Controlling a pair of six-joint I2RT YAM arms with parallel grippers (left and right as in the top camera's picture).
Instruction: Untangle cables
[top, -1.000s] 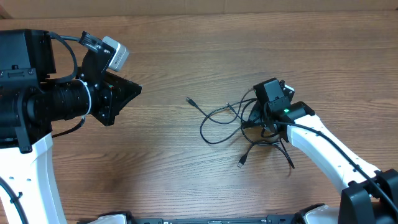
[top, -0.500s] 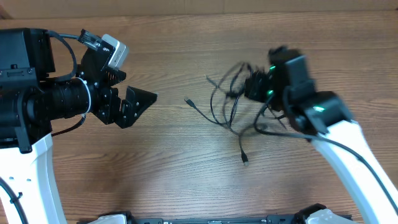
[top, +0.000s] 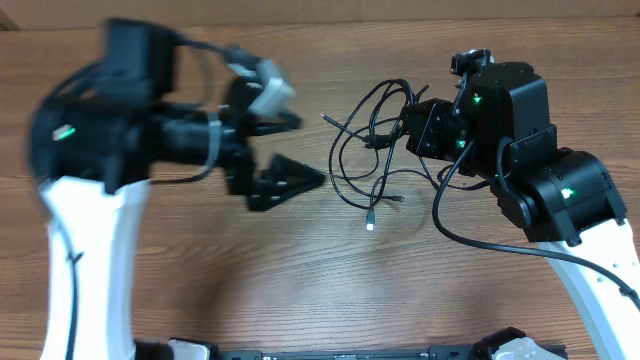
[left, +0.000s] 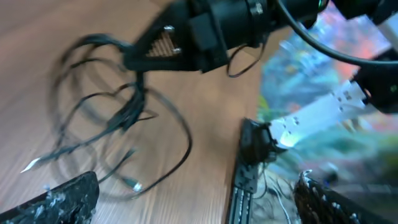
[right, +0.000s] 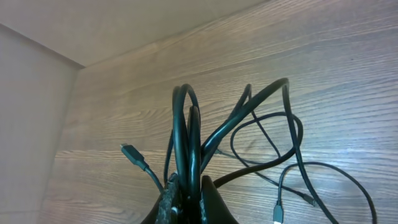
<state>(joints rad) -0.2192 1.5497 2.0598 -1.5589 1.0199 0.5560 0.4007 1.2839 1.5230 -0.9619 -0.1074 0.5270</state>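
Observation:
The cables (top: 352, 160) are thin black cords in a loose tangle right of the table's middle, hanging from my right gripper (top: 412, 128), which is shut on the bundle. One silver-tipped plug (top: 371, 224) dangles lowest. In the right wrist view the cables (right: 186, 134) fan out from between the gripper's (right: 188, 208) closed fingers. My left gripper (top: 310, 150) is open, blurred, just left of the tangle. Its wrist view shows the cables (left: 127, 109) ahead of the wide-apart fingers (left: 59, 202), under the right gripper (left: 165, 50); the left gripper (left: 193, 211) holds nothing.
The wooden table (top: 300, 290) carries nothing else. A black rail (left: 247, 180) runs along its front edge in the left wrist view. A pale wall (right: 31, 112) borders the table's far side in the right wrist view.
My left gripper has opened and swung right toward the cables. My right gripper has lifted the bundle off the table and carried it toward the far side.

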